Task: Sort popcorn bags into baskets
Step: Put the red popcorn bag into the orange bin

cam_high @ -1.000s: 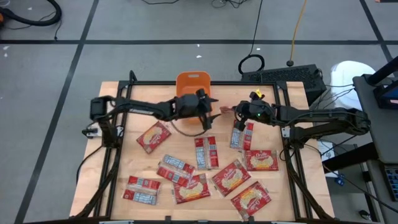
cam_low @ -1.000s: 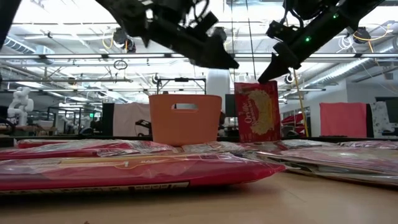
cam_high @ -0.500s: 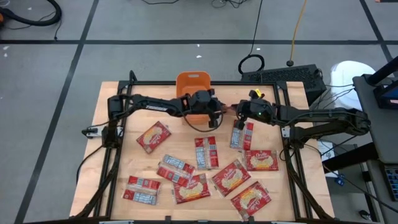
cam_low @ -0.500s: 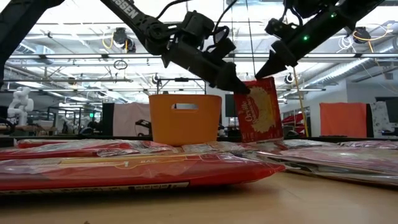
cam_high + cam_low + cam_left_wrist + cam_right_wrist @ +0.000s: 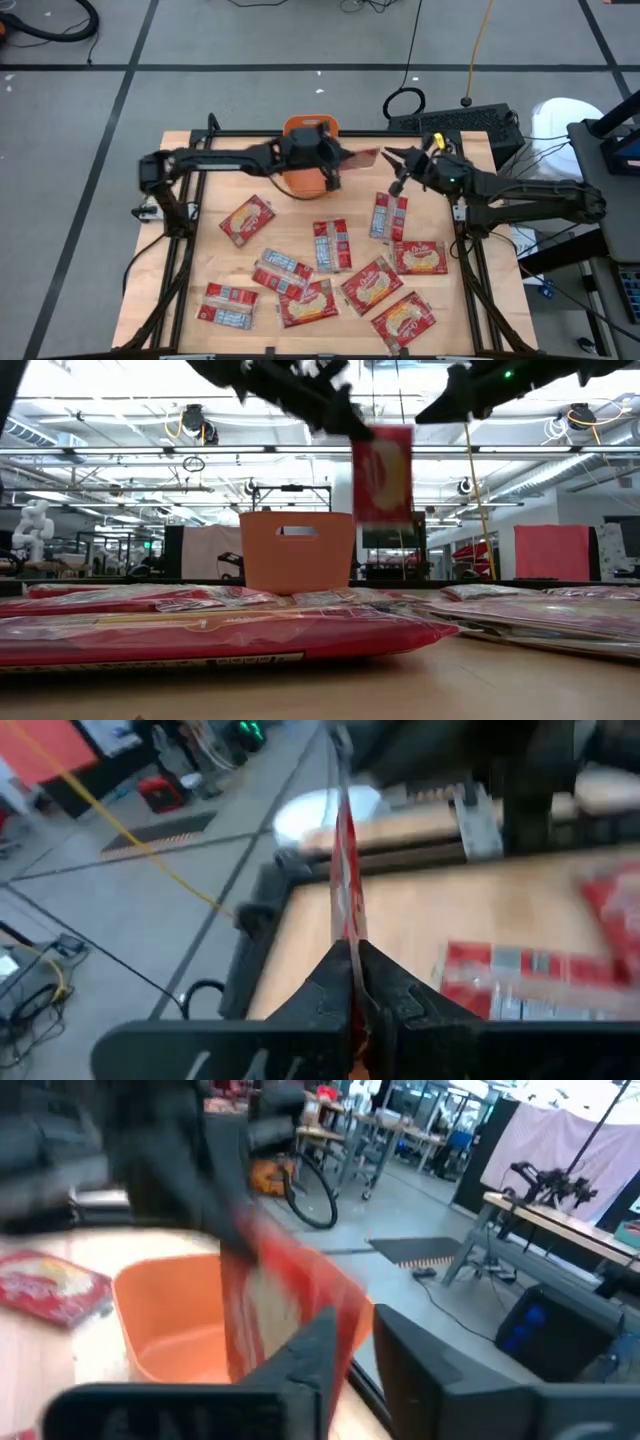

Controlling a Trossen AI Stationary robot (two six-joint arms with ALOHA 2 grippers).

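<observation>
A red popcorn bag (image 5: pixel 382 472) hangs in the air just right of the orange basket (image 5: pixel 297 550), above its rim height. My left gripper (image 5: pixel 340 160) is shut on it. In the high view the bag (image 5: pixel 362 157) shows edge-on beside the basket (image 5: pixel 310 127) at the table's far edge. My right gripper (image 5: pixel 393 168) stands open just right of the bag, with nothing between its fingers (image 5: pixel 312 1348). Several more popcorn bags (image 5: pixel 330 245) lie flat on the table's near half. My left gripper pinches the bag's upper corner (image 5: pixel 360 432) between its two fingers, one on each flat face (image 5: pixel 348 935). The fingers come from the table's left, nearly level. The bag hangs upright below them, clear of the table and the basket.
A black frame (image 5: pixel 460 200) runs round the wooden tabletop. One popcorn bag (image 5: pixel 388 215) lies below my right gripper and another (image 5: pixel 246 218) left of centre. Bare wood shows along the table's left edge (image 5: pixel 165 270).
My left gripper has moved toward the table's right edge to the bag that my right gripper held up, shut on its upper corner and risen with it. My right gripper has opened, let go and risen. The bag now hangs higher.
</observation>
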